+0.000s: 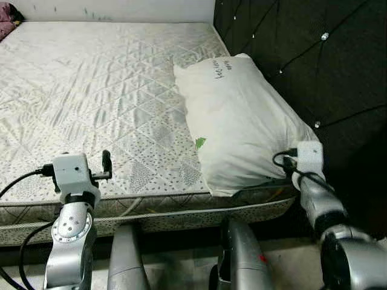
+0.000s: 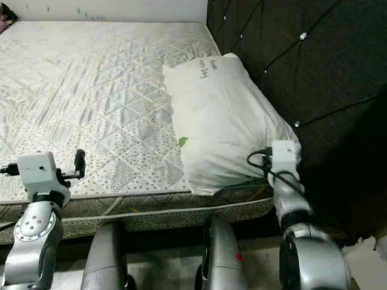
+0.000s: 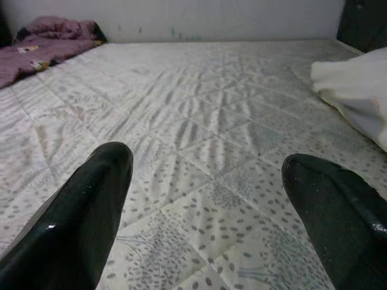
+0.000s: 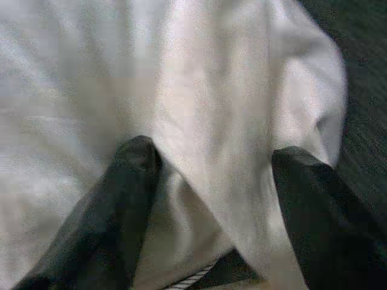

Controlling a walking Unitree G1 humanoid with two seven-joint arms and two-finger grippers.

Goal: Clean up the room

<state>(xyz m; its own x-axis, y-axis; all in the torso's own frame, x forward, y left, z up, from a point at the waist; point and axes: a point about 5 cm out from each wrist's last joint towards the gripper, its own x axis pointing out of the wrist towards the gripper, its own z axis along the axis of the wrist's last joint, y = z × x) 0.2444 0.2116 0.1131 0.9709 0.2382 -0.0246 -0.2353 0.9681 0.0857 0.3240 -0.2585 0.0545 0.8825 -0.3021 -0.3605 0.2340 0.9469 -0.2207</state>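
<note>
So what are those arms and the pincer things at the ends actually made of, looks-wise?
Both arms are rounded silver-grey metal segments with darker joint rings. Each wrist carries a boxy white housing, the left arm and right arm alike, with loose black cables looping into it. The left gripper and right gripper each have two long, glossy black fingers with rounded tips.

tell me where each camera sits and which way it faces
Left eye view: on the head, looking down at the mattress, pillow, both arms and the legs.
Right eye view: the same scene beside it, plus the headboard.
Left wrist view: along open fingers over the mattress toward a purple blanket.
Right wrist view: fingers pressed against the pillow.
All four views show the pillow.
</note>
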